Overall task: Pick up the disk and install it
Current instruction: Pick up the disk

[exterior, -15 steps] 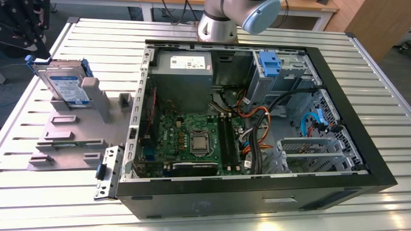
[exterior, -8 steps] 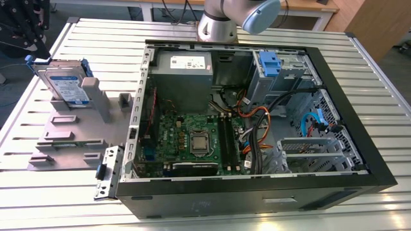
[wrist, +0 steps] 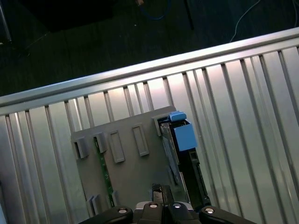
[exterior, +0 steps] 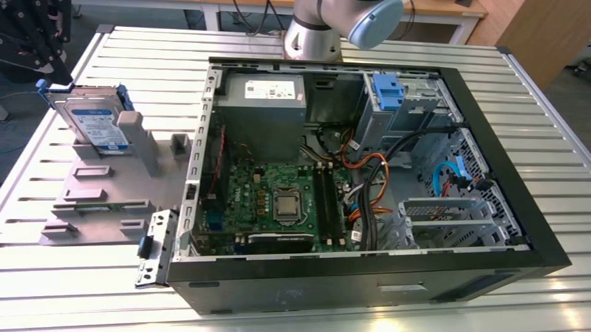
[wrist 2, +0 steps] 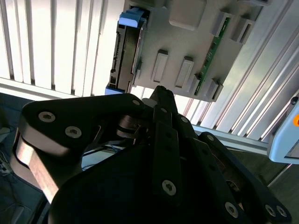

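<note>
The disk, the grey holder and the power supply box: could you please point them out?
disk [exterior: 97,128], exterior view, on its white-and-blue label.
grey holder [exterior: 129,184], exterior view, on its flat base.
power supply box [exterior: 263,126], exterior view, on its bare grey face.

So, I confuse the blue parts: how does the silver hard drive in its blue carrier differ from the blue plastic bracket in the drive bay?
The silver hard drive stands on edge in a grey fixture outside the black computer case; the blue plastic bracket sits inside it. The drive bears a white-and-blue label; the bracket is plain. Both show blue plastic.
</note>
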You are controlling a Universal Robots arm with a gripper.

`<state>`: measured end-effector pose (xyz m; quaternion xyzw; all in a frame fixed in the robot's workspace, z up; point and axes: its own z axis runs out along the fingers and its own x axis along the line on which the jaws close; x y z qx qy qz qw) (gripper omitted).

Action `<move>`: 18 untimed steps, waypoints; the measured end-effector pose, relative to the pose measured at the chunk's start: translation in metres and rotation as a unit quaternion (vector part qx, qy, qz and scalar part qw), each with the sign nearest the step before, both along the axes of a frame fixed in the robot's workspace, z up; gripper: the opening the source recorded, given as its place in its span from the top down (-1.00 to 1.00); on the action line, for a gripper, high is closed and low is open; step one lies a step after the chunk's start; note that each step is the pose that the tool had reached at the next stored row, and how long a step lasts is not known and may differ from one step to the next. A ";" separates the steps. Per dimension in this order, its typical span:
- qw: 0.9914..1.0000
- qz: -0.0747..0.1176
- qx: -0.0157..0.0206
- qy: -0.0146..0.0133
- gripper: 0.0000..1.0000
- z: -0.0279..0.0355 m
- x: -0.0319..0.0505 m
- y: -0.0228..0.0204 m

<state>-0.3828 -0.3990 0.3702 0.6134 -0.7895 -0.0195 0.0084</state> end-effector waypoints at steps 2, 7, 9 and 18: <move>1.000 0.001 0.000 0.000 0.79 0.0000 0.0000 0.0000; 1.000 0.004 0.000 0.000 0.79 0.0000 0.0000 0.0000; 1.000 0.005 0.000 0.000 0.79 0.0000 0.0000 0.0000; 1.000 0.010 0.000 0.000 0.79 0.0000 0.0000 0.0000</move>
